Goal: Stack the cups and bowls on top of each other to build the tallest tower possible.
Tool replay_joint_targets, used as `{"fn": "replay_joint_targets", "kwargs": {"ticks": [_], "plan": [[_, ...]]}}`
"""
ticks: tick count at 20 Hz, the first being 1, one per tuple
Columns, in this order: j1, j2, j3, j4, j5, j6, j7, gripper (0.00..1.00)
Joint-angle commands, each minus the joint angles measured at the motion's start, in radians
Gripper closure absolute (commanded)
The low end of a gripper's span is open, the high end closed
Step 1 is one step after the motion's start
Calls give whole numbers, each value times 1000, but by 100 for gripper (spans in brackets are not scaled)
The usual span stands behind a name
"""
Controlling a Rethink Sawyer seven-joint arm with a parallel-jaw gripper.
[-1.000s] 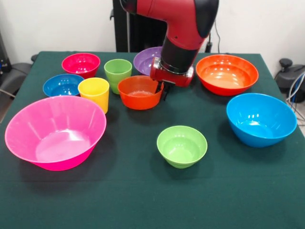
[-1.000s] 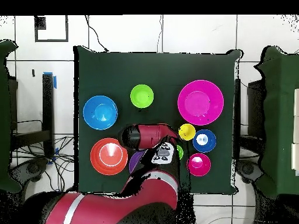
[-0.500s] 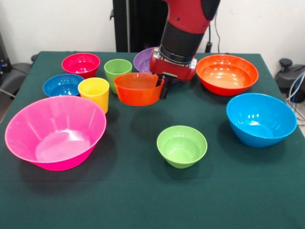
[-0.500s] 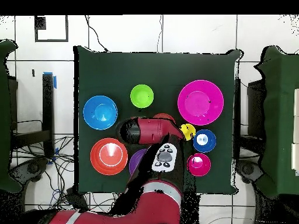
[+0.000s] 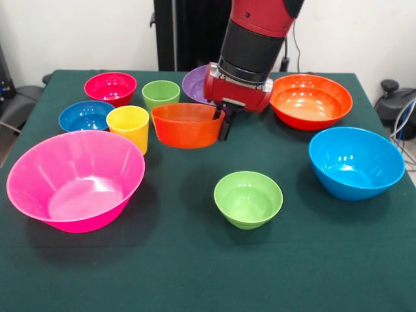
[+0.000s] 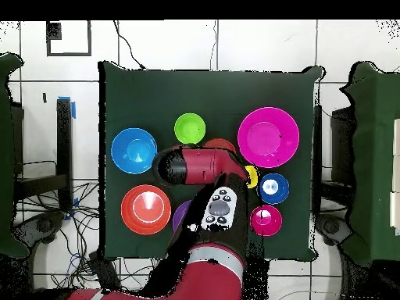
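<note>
My gripper [image 5: 222, 125] is shut on the right rim of the small orange-red bowl [image 5: 187, 125], which hangs level just above the green cloth. The overhead view shows only a sliver of that bowl [image 6: 219, 144] past the arm. Left of it stand the yellow cup [image 5: 129, 125] and the light green cup [image 5: 160, 93]. The small green bowl [image 5: 248, 198] sits in front of it, and the large light blue bowl [image 5: 355, 162] at the right. Each cup and bowl stands alone; no tower is in view.
The large pink bowl [image 5: 75, 179] fills the front left. Dark blue [image 5: 85, 116] and magenta-red [image 5: 110, 86] small bowls sit left of the cups. The large orange bowl [image 5: 310, 99] is at the back right, and the purple bowl [image 5: 197, 81] is half hidden behind the gripper.
The gripper has lifted the orange-red bowl off the cloth and carried it slightly towards the camera. The other bowls and cups have stayed put.
</note>
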Motion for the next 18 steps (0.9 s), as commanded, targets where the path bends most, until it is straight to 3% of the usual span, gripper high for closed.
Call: {"fn": "replay_joint_targets", "kwargs": {"ticks": [1, 7, 9, 13, 18], "plan": [[42, 37, 89, -137, -39, 54, 16, 100], [88, 72, 73, -245, -23, 115, 29, 100], [95, 83, 81, -280, -39, 84, 9, 100], [53, 84, 146, -245, -12, 97, -12, 100], [33, 87, 165, -224, -18, 91, -15, 100]]}}
